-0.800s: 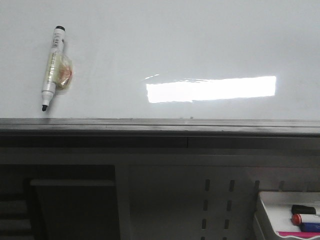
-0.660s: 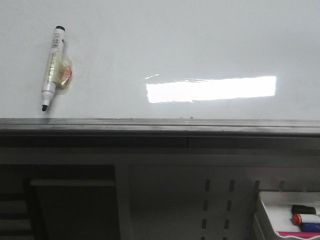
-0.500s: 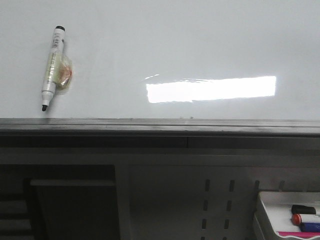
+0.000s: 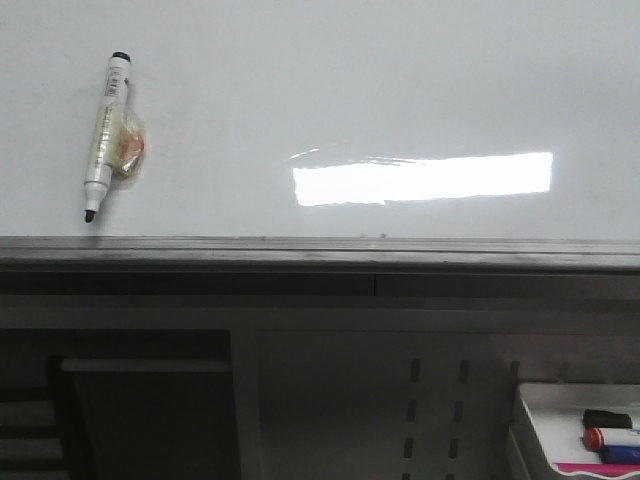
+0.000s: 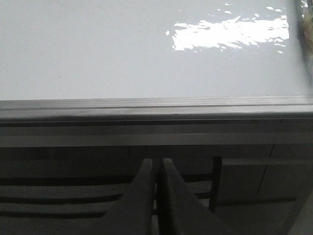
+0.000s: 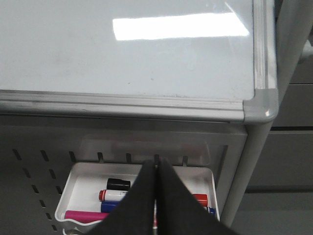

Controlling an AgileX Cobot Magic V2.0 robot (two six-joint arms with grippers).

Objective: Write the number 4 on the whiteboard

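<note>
The whiteboard [image 4: 330, 90] is glossy white with a grey bottom rim and a bright rectangular glare. No number 4 shows on it. A white marker pen [image 4: 104, 130] with a black tip lies on the board at the left, tip toward the rim, with a yellowish wad stuck to it. The board also shows in the left wrist view [image 5: 98, 54] and the right wrist view [image 6: 122, 58]. My left gripper [image 5: 157, 162] is shut and empty, below the rim. My right gripper [image 6: 156, 162] is shut and empty, above a small tray. Neither gripper shows in the front view.
A small white tray [image 6: 78, 172] with several coloured markers hangs on a perforated panel below the board's right corner, also in the front view [image 4: 530, 410]. A grey post [image 6: 266, 147] stands at that corner. A dark shelf [image 4: 145, 400] is below left.
</note>
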